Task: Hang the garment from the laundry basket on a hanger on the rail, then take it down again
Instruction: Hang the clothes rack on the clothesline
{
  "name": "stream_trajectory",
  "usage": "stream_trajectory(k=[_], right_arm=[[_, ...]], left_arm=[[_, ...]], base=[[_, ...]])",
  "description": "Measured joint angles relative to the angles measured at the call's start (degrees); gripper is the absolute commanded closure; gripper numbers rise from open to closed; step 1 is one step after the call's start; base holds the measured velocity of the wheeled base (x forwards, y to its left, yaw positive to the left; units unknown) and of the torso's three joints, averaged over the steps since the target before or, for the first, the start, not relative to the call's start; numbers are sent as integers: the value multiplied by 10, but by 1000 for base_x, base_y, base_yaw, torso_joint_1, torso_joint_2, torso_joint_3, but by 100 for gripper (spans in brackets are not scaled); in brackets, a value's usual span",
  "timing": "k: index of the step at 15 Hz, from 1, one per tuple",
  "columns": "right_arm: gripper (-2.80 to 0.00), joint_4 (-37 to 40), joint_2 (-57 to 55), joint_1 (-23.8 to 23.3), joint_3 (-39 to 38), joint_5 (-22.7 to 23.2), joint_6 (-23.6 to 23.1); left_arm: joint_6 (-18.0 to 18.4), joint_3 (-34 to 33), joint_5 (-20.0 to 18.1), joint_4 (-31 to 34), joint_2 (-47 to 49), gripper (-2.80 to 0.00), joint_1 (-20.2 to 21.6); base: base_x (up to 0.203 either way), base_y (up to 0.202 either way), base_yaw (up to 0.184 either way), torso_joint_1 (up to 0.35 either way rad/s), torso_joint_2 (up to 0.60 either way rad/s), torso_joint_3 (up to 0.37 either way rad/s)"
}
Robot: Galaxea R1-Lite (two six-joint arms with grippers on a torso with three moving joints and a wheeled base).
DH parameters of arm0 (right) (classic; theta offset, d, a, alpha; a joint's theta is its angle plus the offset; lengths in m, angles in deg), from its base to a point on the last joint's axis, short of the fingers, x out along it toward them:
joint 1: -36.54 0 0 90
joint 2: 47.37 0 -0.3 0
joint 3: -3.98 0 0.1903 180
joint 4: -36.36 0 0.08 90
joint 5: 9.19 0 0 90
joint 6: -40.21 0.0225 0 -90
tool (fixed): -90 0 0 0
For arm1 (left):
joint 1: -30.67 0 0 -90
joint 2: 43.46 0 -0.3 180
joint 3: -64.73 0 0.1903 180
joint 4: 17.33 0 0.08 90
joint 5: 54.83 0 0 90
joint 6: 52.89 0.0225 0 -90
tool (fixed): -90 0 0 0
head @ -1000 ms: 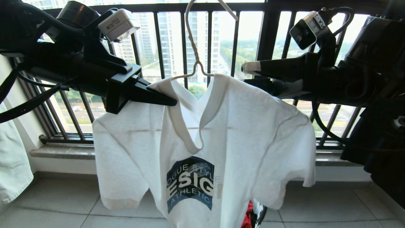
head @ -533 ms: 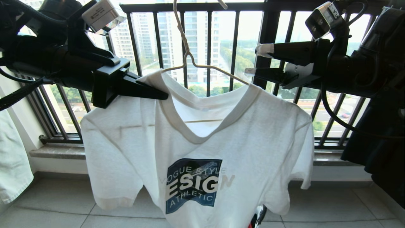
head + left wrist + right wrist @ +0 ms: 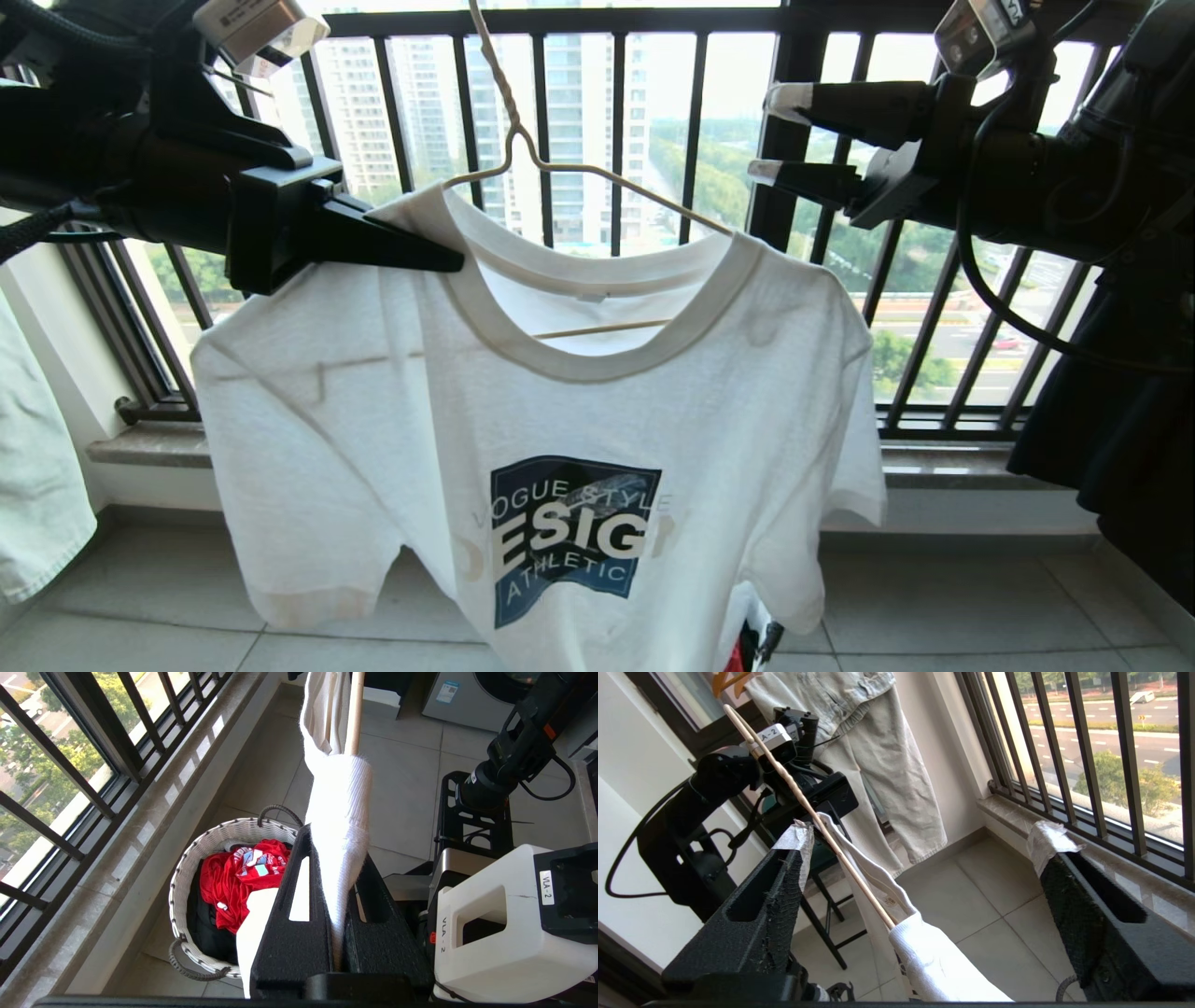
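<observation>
The garment (image 3: 560,420), a white T-shirt with a dark blue chest logo, hangs face-on on the thin cream hanger (image 3: 523,159), whose hook runs up out of view. My left gripper (image 3: 448,261) is shut on the garment's shoulder by the collar; in the left wrist view the white fabric (image 3: 341,793) is pinched between the black fingers of that gripper (image 3: 336,844). My right gripper (image 3: 775,131) stands open just above the other shoulder, touching nothing. In the right wrist view, this gripper (image 3: 924,835) has the hanger's arm (image 3: 808,807) and the garment (image 3: 934,956) beyond its fingers. The laundry basket (image 3: 187,877) sits on the floor below. The rail is out of view.
The dark barred window railing (image 3: 616,121) is close behind the shirt. A pale denim garment (image 3: 37,467) hangs at the left and a black garment (image 3: 1120,448) at the right. Red clothes (image 3: 233,882) lie in the basket. The robot's base (image 3: 472,826) stands on the tiled floor.
The shirt has spread out and its collar opened. My left gripper moved left and up with the shoulder it holds. My right gripper rose clear of the other shoulder, still open.
</observation>
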Motion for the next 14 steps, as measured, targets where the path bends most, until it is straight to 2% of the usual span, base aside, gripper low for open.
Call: stream_trajectory(k=[3, 5, 8, 11, 14], right_arm=[[0, 8, 0, 0, 8, -3, 0], [0, 40, -1, 0, 22, -13, -1], [0, 124, -7, 1, 71, -44, -7], [0, 170, -8, 3, 94, -79, -24], [0, 213, -5, 23, 112, -141, -48]], left_arm=[[-14, 0, 0, 0, -14, 0, 19], [-24, -1, 0, 0, -22, 0, 30], [-43, -4, 1, 0, -39, 0, 48], [-63, -5, 1, 0, -57, 0, 72], [-76, -17, 1, 1, -77, 0, 98]], base=[[0, 0, 0, 0, 0, 0], [0, 0, 0, 0, 0, 0], [0, 0, 0, 0, 0, 0], [0, 0, 0, 0, 0, 0], [0, 0, 0, 0, 0, 0]])
